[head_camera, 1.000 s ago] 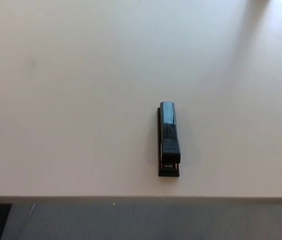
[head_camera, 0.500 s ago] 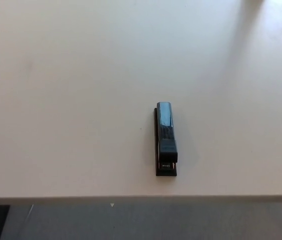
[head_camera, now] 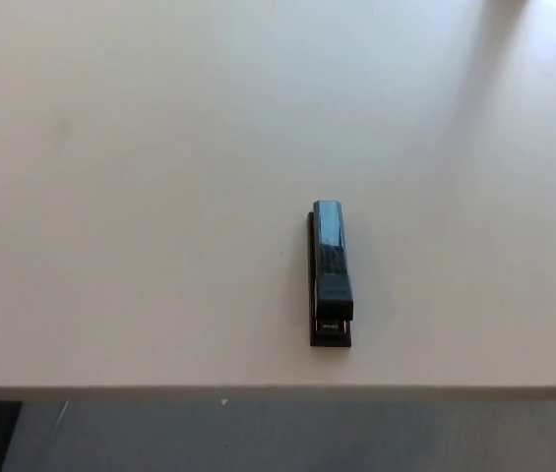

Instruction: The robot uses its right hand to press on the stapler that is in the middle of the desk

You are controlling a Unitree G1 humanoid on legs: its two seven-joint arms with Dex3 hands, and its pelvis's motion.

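Note:
A black stapler (head_camera: 331, 273) lies on the pale desk (head_camera: 159, 197), its length running from near to far, with its near end close to the desk's front edge. Its top arm rests down on its base. Neither of my hands shows in the head view, and no arm reaches into the picture.
The desk's front edge (head_camera: 258, 389) runs across the bottom of the picture, with grey floor (head_camera: 307, 433) below it. A soft shadow falls over the far right of the desk.
The whole picture wobbles a few pixels sideways and back, so the camera has moved slightly. The stapler itself stays where it was.

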